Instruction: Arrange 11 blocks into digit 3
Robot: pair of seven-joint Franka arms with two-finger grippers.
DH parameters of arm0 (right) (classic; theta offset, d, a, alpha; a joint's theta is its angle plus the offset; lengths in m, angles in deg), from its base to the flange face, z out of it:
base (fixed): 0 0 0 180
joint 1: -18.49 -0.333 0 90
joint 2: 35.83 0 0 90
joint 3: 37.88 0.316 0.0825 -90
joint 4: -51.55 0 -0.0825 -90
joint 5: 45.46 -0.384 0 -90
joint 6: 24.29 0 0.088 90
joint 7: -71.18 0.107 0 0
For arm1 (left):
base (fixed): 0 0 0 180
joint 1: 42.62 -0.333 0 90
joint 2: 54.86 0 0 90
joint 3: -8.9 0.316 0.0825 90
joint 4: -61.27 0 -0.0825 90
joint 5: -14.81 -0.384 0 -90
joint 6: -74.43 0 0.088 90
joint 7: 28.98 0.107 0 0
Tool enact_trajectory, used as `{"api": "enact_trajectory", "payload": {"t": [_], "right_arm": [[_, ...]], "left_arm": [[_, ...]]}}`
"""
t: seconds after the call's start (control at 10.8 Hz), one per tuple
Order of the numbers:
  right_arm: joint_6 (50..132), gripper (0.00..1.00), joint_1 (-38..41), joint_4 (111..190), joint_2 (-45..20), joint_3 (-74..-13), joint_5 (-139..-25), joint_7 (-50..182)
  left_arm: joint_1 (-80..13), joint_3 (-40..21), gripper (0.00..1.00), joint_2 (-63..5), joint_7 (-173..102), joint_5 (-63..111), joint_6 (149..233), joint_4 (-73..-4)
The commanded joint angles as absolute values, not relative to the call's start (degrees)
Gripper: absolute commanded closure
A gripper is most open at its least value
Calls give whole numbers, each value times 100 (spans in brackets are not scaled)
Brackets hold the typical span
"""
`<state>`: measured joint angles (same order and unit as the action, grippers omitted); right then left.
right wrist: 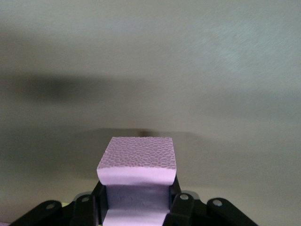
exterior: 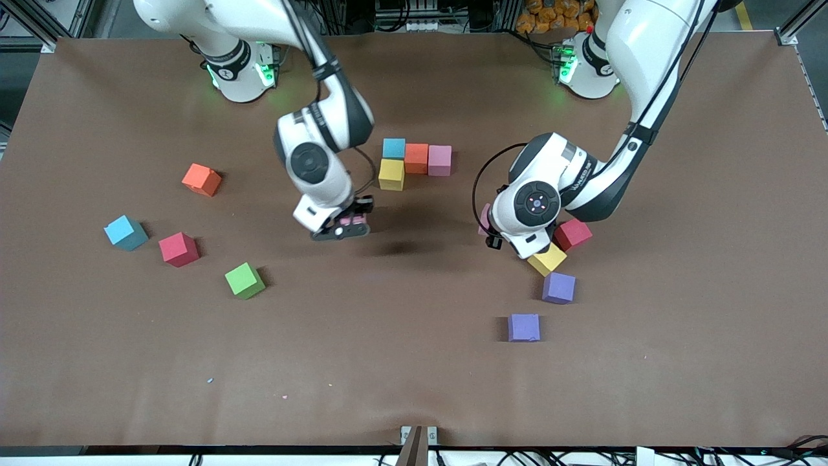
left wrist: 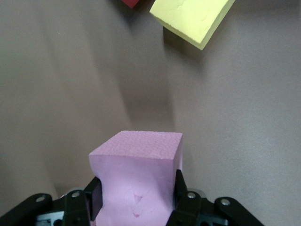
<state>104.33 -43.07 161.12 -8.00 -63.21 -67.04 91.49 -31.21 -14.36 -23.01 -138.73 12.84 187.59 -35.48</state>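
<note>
Right gripper [right wrist: 136, 207] pinches a pebbly, matte pink foam cube [right wrist: 137, 162] above bare brown table [exterior: 414, 362]; left gripper [left wrist: 136, 202] clamps another square-edged pink foam cube [left wrist: 136, 181].

open table [exterior: 414, 362] near camera, loose blocks [exterior: 244, 280] at both ends

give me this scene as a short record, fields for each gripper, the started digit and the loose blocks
left gripper: shut on a pink block, over the table beside the loose yellow block
right gripper: shut on a pink-purple block, over bare table
started digit: blue, orange, pink in a row; yellow in front of blue
loose blocks: orange, blue, red, green; red, yellow, two purple
</note>
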Motion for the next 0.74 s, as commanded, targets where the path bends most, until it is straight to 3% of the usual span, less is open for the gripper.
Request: {"api": "enact_trajectory", "payload": {"t": [0.0,0.65], "right_arm": [[10491,97,-4549,15773,-429,-6372,-6831,9814],[10580,97,-4576,15675,-225,-6065,-7446,10054]], "left_arm": [[-3085,-1431,100,-2251,-13831,1305,18675,-3435],[-3093,-1431,100,-2234,-13822,1270,18675,-3409]]}}
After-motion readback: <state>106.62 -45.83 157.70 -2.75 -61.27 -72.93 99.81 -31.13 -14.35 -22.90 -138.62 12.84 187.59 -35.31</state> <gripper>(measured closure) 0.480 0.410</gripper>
